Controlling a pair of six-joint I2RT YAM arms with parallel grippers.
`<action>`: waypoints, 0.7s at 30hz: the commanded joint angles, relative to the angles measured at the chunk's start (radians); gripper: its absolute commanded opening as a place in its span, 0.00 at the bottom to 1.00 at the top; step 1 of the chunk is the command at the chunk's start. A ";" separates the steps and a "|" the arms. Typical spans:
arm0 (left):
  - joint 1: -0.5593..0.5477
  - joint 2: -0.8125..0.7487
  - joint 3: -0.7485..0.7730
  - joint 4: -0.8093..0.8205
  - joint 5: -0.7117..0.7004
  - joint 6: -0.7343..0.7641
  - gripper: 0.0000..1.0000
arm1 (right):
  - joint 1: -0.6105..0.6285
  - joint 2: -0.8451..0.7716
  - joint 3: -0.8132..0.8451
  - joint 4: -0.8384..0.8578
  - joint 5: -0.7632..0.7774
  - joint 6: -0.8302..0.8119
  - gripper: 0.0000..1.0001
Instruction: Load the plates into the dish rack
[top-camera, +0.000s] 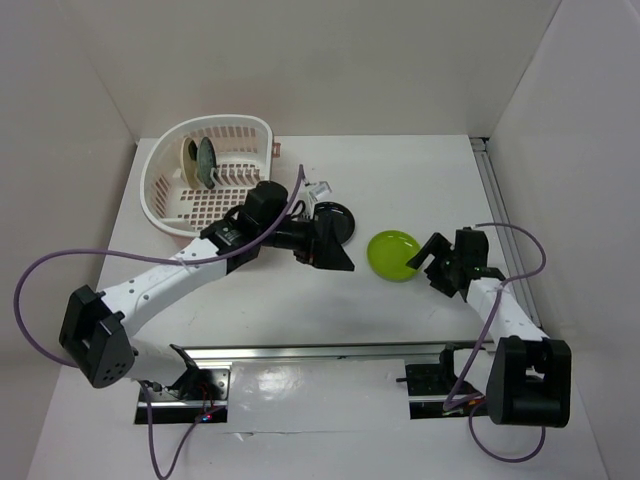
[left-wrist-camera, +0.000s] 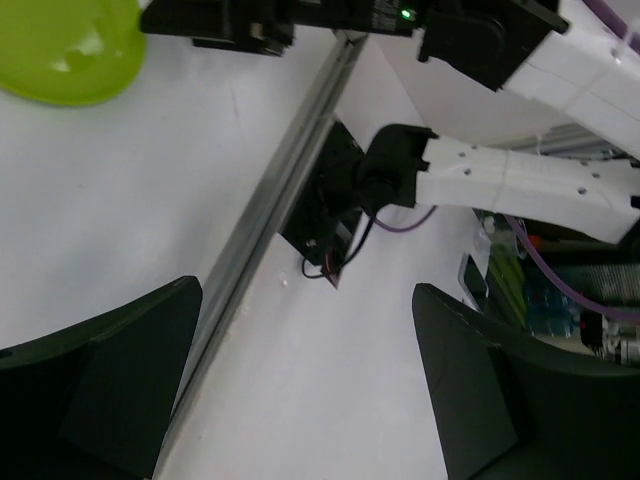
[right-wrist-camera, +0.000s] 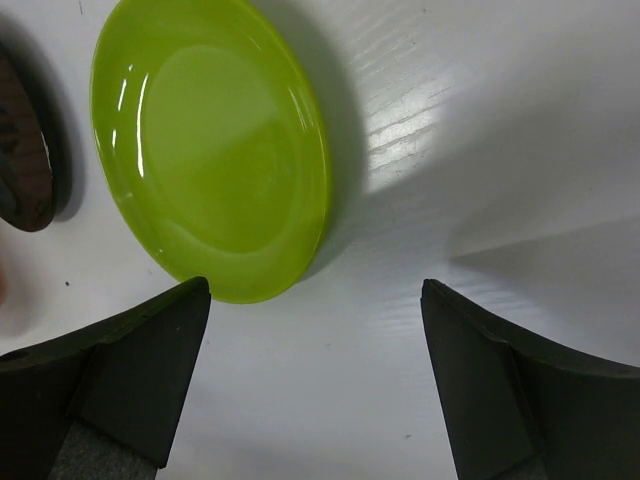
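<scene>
the dish rack (top-camera: 228, 123) sits at the far left corner of the desk, a pale basket with lattice holes. two of the plates stand on edge among its prongs, toward its far left side: the cream plate (top-camera: 186, 160) and, just beside it, the dark teal plate (top-camera: 206, 163).

the glossy black plate (top-camera: 338, 215) lies flat near the middle of the desk, just off the rack's right side. a small clear part of the left arm's wrist shows near it on the far side. the left gripper (top-camera: 333, 258) hangs just on the near side of the black plate, pointing toward the near right corner. in the left wrist view its fingers (left-wrist-camera: 100, 390) stand wide apart and hold nothing, with only bare desk and a metal rail (left-wrist-camera: 270, 220) between them.

the lime green plate (top-camera: 393, 255) lies flat right of centre, near the black plate and well apart from the rack. the right gripper (top-camera: 433, 265) is just beside its right rim, facing it. in the right wrist view its fingers (right-wrist-camera: 120, 370) are spread wide and empty. the green plate's rim lies just ahead of one fingertip, not between the two. whether that fingertip touches the rim cannot be told. a sliver of the black plate shows at the left edge of that view.
</scene>
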 joint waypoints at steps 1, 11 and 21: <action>-0.035 -0.041 -0.007 0.046 0.060 -0.025 1.00 | -0.004 -0.042 -0.036 0.110 -0.017 0.014 0.93; -0.044 -0.050 -0.019 0.097 0.157 -0.027 1.00 | -0.004 -0.012 -0.145 0.253 -0.027 0.045 0.77; -0.053 -0.041 -0.001 0.058 0.157 0.008 1.00 | -0.004 0.125 -0.163 0.382 -0.008 0.054 0.71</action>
